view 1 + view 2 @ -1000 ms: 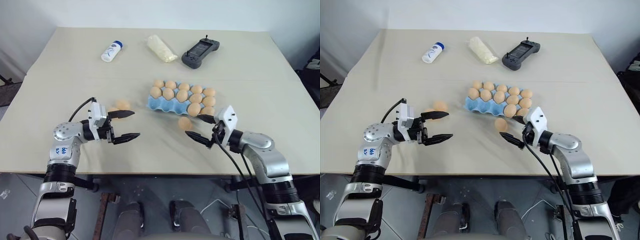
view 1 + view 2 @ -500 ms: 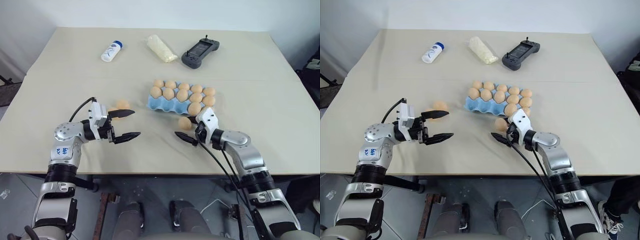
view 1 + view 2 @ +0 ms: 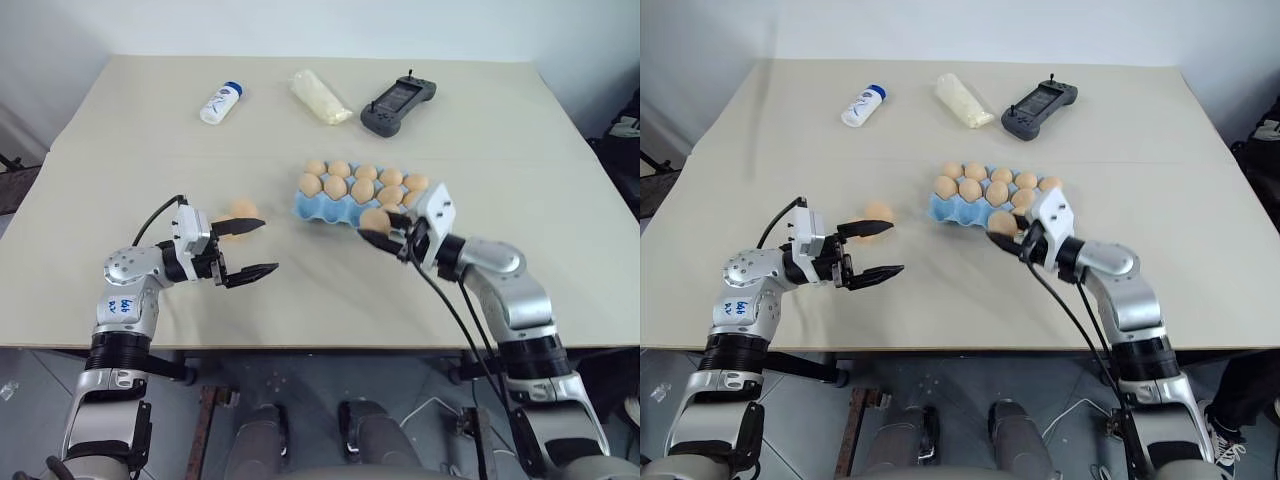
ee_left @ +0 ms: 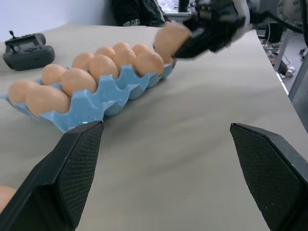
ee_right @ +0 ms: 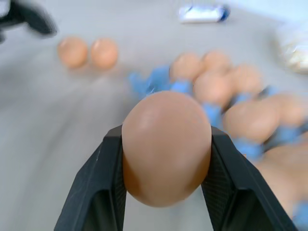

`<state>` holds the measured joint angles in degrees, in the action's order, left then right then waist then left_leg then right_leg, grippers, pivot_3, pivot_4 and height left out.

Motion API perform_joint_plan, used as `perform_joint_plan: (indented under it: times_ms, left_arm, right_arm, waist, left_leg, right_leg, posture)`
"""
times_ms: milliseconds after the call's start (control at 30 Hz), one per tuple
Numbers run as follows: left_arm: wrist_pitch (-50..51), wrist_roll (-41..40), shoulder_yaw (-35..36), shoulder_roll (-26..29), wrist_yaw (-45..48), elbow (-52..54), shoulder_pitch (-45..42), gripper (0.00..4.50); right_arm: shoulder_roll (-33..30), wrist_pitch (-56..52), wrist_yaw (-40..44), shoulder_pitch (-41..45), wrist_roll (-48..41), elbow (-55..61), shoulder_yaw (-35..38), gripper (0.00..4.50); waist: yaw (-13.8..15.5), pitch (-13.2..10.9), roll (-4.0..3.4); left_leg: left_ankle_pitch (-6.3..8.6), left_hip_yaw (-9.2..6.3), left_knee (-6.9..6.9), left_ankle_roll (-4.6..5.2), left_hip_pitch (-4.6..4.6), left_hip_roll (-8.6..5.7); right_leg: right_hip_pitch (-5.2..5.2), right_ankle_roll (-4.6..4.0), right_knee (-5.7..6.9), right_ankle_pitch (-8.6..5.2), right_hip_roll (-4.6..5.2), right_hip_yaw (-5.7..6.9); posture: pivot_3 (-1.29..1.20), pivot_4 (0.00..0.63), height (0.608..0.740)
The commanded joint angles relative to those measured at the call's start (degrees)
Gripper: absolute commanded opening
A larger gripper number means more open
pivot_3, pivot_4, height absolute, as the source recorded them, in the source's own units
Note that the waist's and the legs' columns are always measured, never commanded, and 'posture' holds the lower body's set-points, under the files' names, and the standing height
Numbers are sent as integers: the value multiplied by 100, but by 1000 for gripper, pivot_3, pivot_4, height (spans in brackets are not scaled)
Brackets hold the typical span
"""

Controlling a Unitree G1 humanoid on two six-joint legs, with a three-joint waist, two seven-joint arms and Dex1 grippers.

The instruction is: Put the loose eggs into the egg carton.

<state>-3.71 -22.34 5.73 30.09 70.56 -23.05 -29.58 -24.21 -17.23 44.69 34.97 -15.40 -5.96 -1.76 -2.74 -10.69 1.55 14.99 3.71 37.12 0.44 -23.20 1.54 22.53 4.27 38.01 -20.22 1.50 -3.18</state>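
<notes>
With its fingers clamped on one egg, the right gripper carries it beside the egg carton; next, seating it in a vacant cup.

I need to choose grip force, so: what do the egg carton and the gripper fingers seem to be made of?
The egg carton looks like moulded plastic or foam: even light blue, smooth rounded cup walls with a slight sheen; pulp seems less likely. The right gripper, shut on an egg, has fingers that look like black hard plastic with a fine cross-hatched, matte pad face, possibly rubbery.
</notes>
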Motion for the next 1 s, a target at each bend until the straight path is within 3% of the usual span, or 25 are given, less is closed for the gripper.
perform_joint_plan:
  times_ms: [33,433,467,667,1000]
  left_arm:
    - [-35,-82,79,4,-56,159,-49,4500]
    - [-27,-101,135,79,-132,320,33,4500]
    - [-26,-103,137,77,-137,334,45,4500]
    - [-3,-114,156,65,-169,434,121,4500]
    - [-1,-123,228,70,-304,480,166,4500]
  right_arm:
    - [127,458,-159,424,230,-689,14,1649]
    - [663,1461,-66,1199,687,-2341,-260,1649]
    - [682,1467,-25,1216,684,-2326,-274,2376]
    - [623,1343,109,1223,630,-1968,-224,4409]
    - [94,937,558,952,434,-1376,-70,4463]
  waist:
    - [-25,0,0]
    - [-61,0,-1]
    - [-60,0,-1]
    - [-56,0,-1]
    - [-49,-1,-1]
  left_leg:
    - [-1,-1,-2,-1,0,0]
    - [3,2,-8,1,-12,1]
    - [3,2,-7,0,-11,1]
    - [1,1,-4,-2,-9,1]
    - [2,0,-9,-2,-10,2]
  right_leg:
    - [0,-1,0,0,0,2]
    - [6,0,-3,0,-1,3]
    - [6,0,-4,0,-1,3]
    - [6,0,-3,0,0,3]
    - [6,-1,-6,0,1,4]
  posture:
    - [0,150,740]
    - [0,150,740]
    - [0,150,740]
    - [0,150,740]
    - [0,150,740]
